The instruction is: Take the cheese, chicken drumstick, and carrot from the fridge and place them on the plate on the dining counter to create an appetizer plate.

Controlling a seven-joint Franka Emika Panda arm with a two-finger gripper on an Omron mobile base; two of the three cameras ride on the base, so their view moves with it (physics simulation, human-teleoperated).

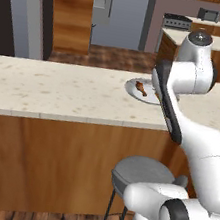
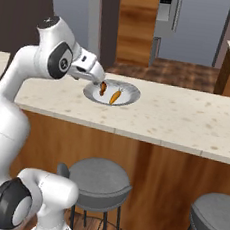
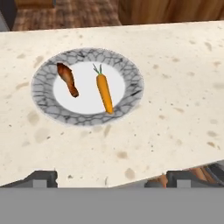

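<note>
Hand view gives you the carrot (image 3: 104, 92) and chicken drumstick (image 3: 68, 79) lying side by side, apart, on the plate (image 3: 46, 105); left base view hides the carrot behind the arm. The gripper (image 3: 111, 177) hangs released above the dining counter (image 3: 175, 113), near its stool-side edge, bare stone all around.

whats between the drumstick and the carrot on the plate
Nothing. In the hand view, the chicken drumstick and the carrot lie apart on the plate, with just bare white plate centre between them.
</note>
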